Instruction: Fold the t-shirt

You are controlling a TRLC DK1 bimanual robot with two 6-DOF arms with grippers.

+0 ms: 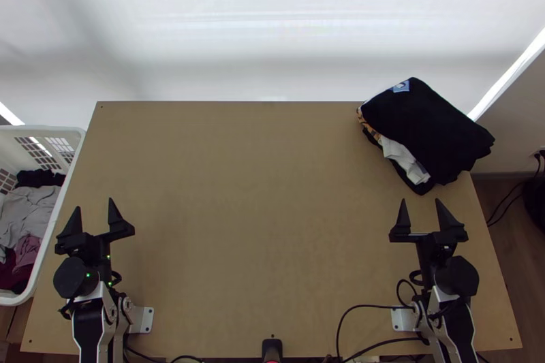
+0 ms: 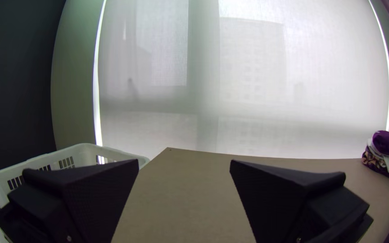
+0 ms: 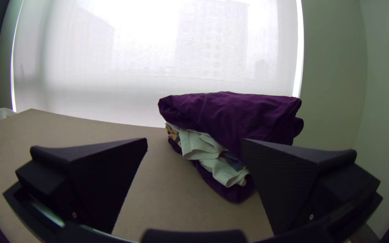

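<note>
My black left hand (image 1: 94,203) and black right hand (image 1: 420,201) are wide over the light wooden table (image 1: 259,227); a dark folded cloth stack (image 1: 429,131) lies beyond the right.

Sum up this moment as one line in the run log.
left tool: open, no cloth; right tool: open, no cloth; folded stack: table's far right corner; loose clothes: white basket, left of table
</note>
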